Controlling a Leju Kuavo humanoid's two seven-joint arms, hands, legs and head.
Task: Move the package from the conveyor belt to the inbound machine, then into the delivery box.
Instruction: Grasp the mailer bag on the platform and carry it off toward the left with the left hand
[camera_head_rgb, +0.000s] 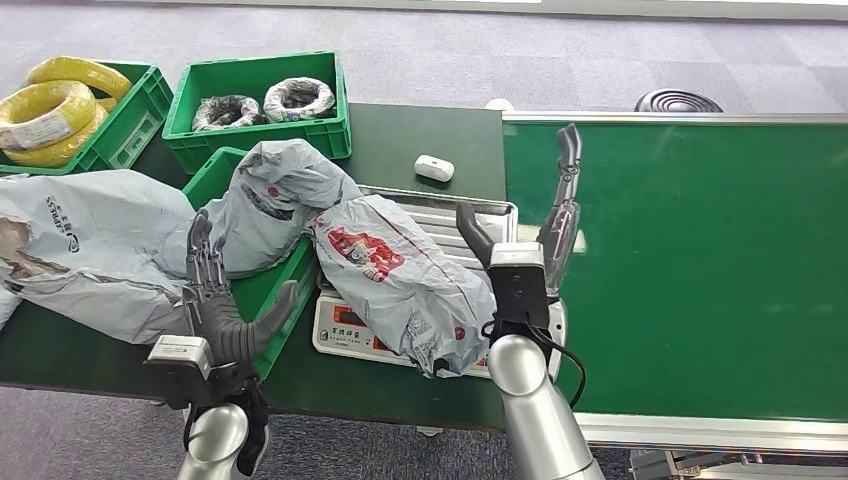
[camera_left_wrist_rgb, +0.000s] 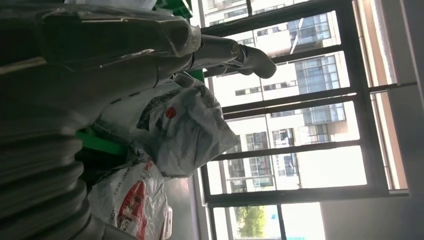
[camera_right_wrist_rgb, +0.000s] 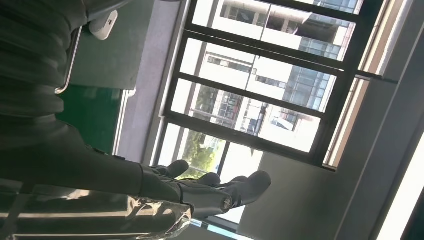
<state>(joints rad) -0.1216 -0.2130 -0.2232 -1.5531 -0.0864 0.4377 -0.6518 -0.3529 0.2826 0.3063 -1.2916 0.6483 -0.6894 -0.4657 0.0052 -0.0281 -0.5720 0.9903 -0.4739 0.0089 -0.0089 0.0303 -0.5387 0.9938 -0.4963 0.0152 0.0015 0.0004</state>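
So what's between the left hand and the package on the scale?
In the head view, the green bin's rim and wall lie between the left hand and the package on the scale.

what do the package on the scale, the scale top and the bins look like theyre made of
Package on the scale: thin grey plastic film, likely a poly mailer; it crinkles, sags and shines, with red print.
Scale top: looks like brushed stainless steel; silvery, ribbed, reflective.
Bins: rigid moulded green plastic, going by the uniform colour and slotted walls.

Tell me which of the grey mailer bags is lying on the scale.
The grey bag with red print, lying across the scale. The others rest in the green bin or on the table's left.
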